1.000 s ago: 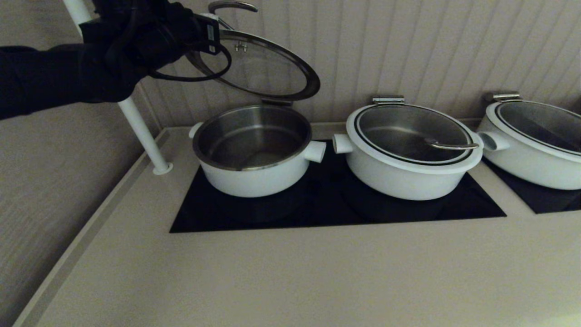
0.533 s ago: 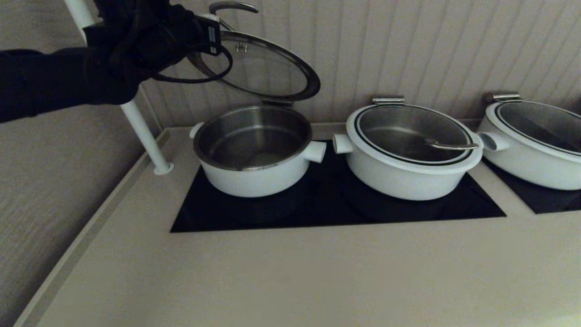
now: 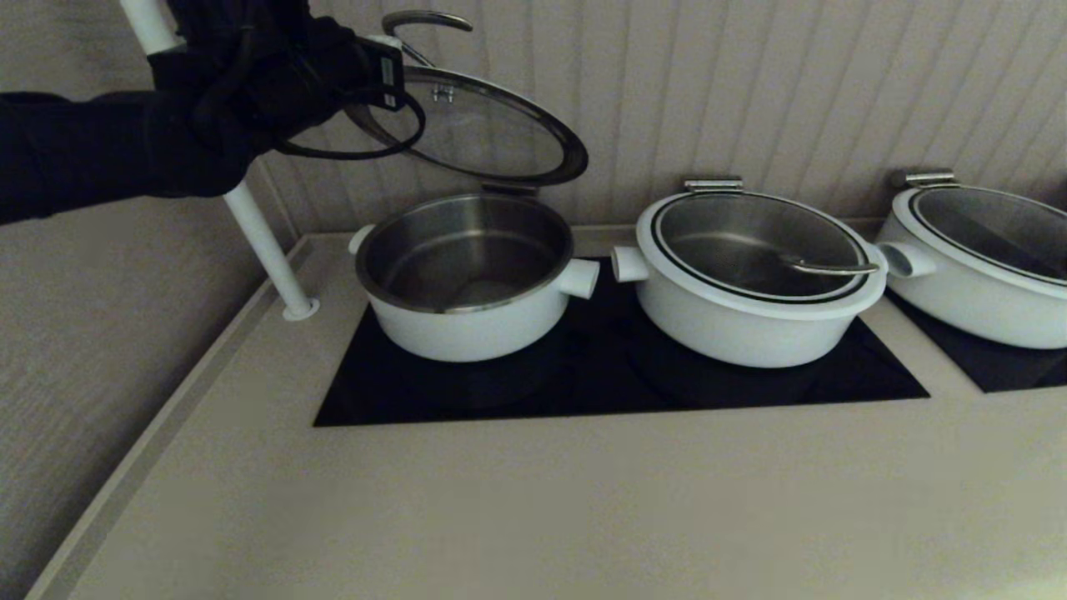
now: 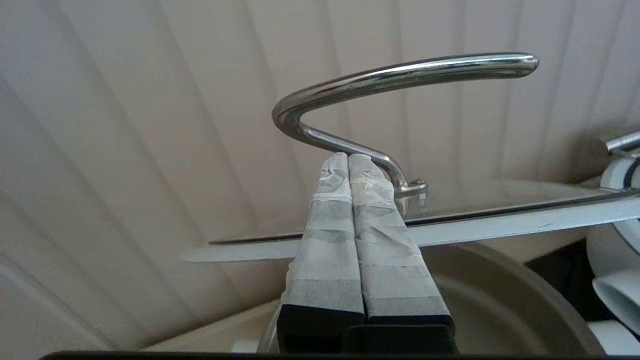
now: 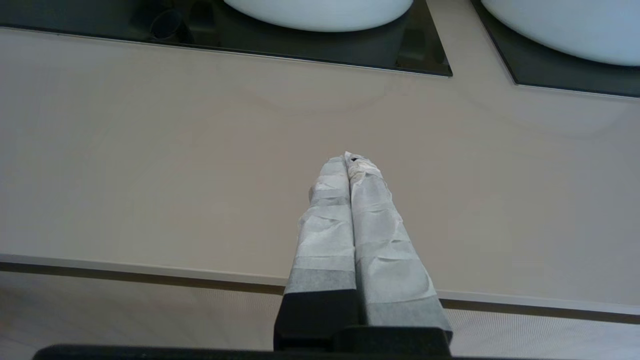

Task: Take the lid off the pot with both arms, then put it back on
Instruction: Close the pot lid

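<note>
1. hanging in the air at the far left, the lid (image 3: 479, 125) is tilted, its far edge down close to the back rim of the pot (image 3: 467, 279), its near-left part raised.
2. the left gripper (image 4: 348, 159) is closed on nothing, against the lower leg of the lid's curved steel handle (image 4: 400, 75); its taped fingers (image 4: 330, 240) lie pressed together, their tips at the bar, just beside the spot where it joins the glass.
3. in the head view the left arm (image 3: 125, 142) reaches in from the left edge, high above the counter (image 3: 533, 500).
4. the pot stands open on the left end of the black cooktop (image 3: 600, 375), its steel inside bare.
5. a wider pot (image 3: 750, 283) with its lid on sits just right of it, handles nearly touching; a third pot (image 3: 984, 258) stands at the far right.
6. the right gripper (image 5: 350, 160) hovers over the near counter edge, fingers closed on nothing, well apart from the pots.
7. a white pole (image 3: 258, 233) stands left of the pot.
</note>
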Motion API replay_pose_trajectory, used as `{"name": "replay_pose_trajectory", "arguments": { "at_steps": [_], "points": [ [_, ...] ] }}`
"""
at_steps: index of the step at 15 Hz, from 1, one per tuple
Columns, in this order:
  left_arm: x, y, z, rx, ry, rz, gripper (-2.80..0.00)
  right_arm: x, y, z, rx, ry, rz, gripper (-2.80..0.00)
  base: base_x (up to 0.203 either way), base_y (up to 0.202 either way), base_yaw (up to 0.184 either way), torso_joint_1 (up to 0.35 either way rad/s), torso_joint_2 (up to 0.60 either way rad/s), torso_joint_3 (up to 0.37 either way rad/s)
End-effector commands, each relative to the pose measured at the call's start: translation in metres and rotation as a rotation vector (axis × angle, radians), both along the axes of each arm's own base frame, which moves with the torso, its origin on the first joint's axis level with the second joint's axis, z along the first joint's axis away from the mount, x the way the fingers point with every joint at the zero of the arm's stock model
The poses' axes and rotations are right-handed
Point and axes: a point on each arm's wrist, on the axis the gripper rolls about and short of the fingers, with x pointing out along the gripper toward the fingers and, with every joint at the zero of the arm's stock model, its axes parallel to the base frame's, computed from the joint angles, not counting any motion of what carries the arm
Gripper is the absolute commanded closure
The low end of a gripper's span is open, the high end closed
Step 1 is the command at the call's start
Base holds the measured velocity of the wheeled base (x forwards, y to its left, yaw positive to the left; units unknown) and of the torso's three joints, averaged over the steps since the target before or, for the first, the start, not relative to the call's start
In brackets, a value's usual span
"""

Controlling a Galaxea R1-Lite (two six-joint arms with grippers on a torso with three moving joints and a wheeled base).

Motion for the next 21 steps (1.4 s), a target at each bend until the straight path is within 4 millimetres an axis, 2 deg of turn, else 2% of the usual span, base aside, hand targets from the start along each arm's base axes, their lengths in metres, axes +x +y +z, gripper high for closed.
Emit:
{"name": "replay_pose_trajectory", "arguments": {
  "at_steps": [1,11,21],
  "points": [
    [-0.006,0.001,0.0,0.004,0.006,0.0,0.0,0.0,0.0,0.0,-0.001,0.002,0.001,0.0,0.0,0.0,0.0,0.0,0.0,0.0],
    [-0.015,0.004,0.005,0.013,0.004,0.002,0.0,0.0,0.0,0.0,-0.001,0.002,0.001,0.0,0.0,0.0,0.0,0.0,0.0,0.0],
    [-0.036,0.009,-0.01,0.037,0.075,0.002,0.0,0.0,0.0,0.0,-0.001,0.0,0.001,0.0,0.0,0.0,0.0,0.0,0.0,0.0]
  ]
}}
